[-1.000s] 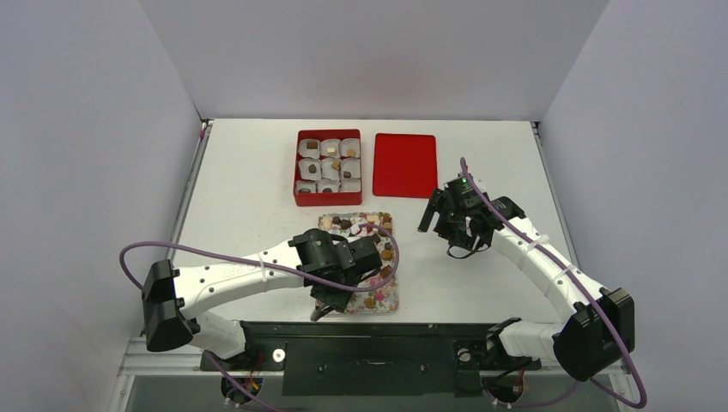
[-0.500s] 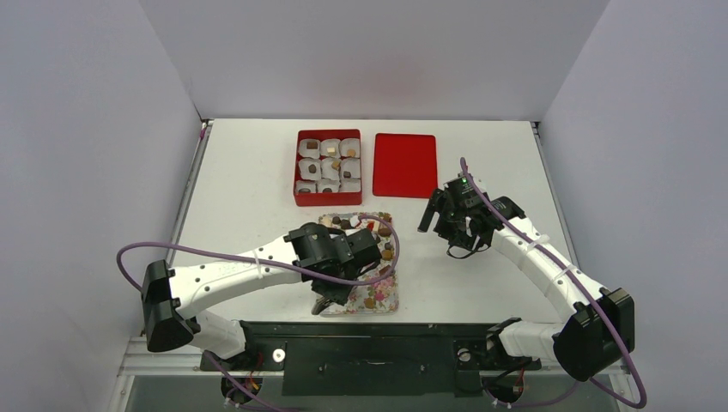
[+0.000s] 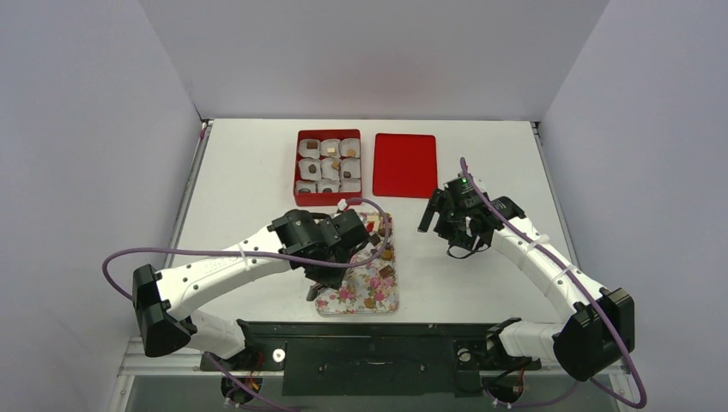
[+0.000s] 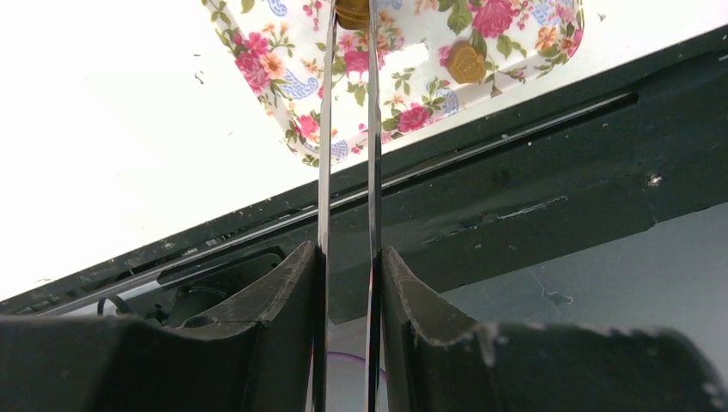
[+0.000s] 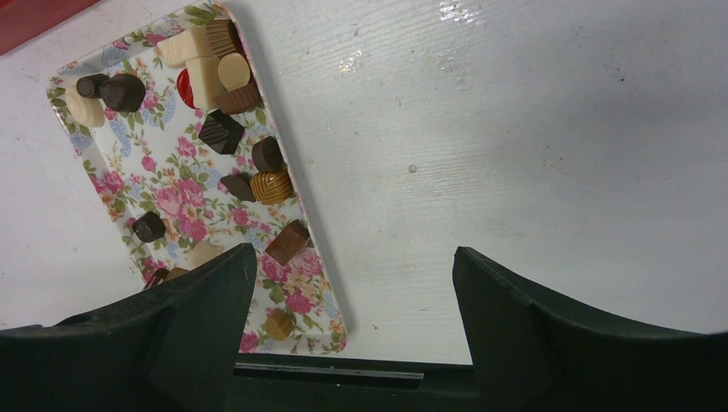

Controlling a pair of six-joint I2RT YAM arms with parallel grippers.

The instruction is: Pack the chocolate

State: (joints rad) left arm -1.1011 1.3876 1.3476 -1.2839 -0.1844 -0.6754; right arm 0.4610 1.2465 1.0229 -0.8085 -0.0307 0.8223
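The chocolate [image 5: 221,130] lies scattered on the floral tray [image 5: 172,202] at the left of the right wrist view: small cubes and rounds in dark brown, caramel, tan and cream, one of them red. More pieces sit in the paper cups [image 3: 308,166] of the red box [image 3: 296,167], upper centre of the top view. The left pincer [image 4: 349,26], nearly closed, grips a golden-brown piece [image 4: 353,9] at its tips. The right pincer [image 5: 352,262] gapes wide above the table [image 5: 532,154], holding nothing.

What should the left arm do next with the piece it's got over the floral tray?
Probably lift a little and swing toward the red box. The left gripper has its jaws closed on a brown chocolate piece over the floral tray, so the pick looks done and the paper cups are the next stop.
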